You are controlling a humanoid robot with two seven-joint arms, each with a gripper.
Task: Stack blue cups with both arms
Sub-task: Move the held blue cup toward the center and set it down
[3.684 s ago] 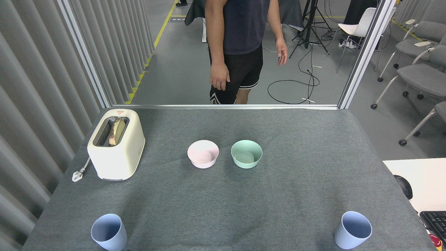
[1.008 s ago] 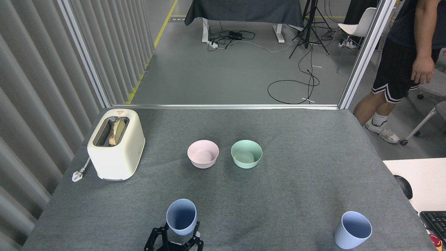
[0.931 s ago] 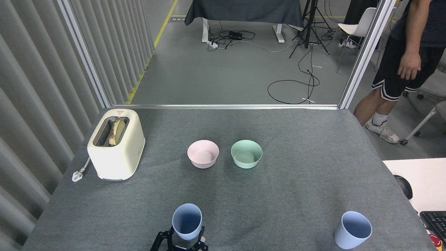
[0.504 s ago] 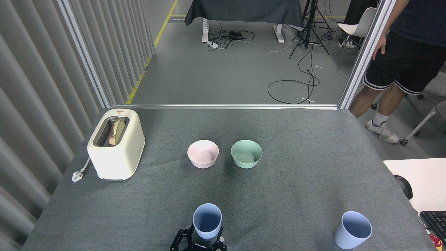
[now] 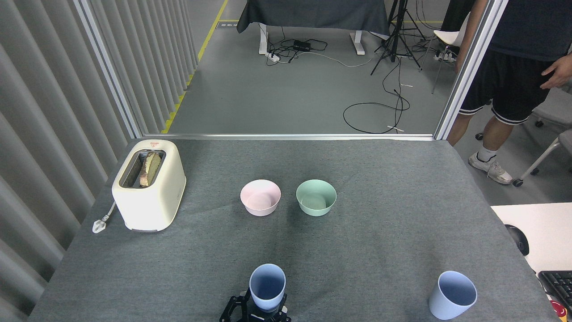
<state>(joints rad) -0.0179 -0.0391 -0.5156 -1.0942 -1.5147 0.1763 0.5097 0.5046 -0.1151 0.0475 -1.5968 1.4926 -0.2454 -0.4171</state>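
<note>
One pale blue cup point(image 5: 267, 286) stands upright at the front centre of the table, mouth up. My left gripper point(image 5: 258, 309) comes up from the bottom edge, and its black fingers point(image 5: 233, 307) are closed around the cup's lower part; most of the gripper is cut off by the frame. The other blue cup point(image 5: 452, 295) stands alone at the front right, tilted slightly in view, with nothing touching it. My right gripper is out of view.
A cream toaster point(image 5: 148, 185) with bread in it sits at the left, its plug beside it. A pink bowl point(image 5: 260, 197) and a mint-green bowl point(image 5: 316, 197) stand mid-table. A person point(image 5: 514, 67) stands beyond the far right corner. A white desk point(image 5: 540, 228) with a keyboard is at right.
The left gripper carried the cup from the front left corner rightward to the front centre; in the last half second it barely shifted. The person walked from behind the table to the right.
</note>
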